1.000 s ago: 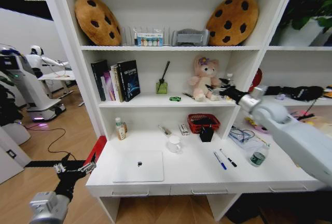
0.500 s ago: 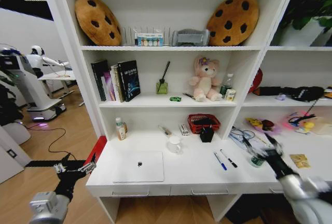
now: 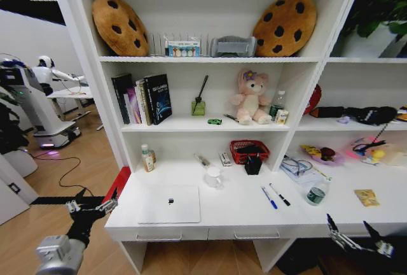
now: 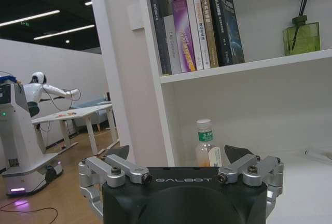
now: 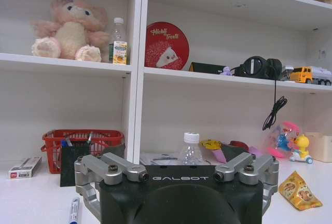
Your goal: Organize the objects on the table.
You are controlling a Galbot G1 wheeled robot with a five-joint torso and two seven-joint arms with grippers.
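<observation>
Right now my right hand (image 3: 355, 242) hangs spread and empty just below the bench (image 3: 241, 214) front edge, with the clear bottle (image 3: 316, 193) and yellow packet (image 3: 367, 197) above and beyond it, the two pens (image 3: 275, 195) off to its left. My left hand (image 3: 89, 208), also spread and empty, idles low, the laptop (image 3: 170, 204) up to its right. I judge that raising the right hand blind could catch the edge or topple the bottle.

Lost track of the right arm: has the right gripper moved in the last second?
Yes. The right gripper has dropped from up by the plush rabbit on the shelf to below the table front edge, at its right end, fingers open.
</observation>
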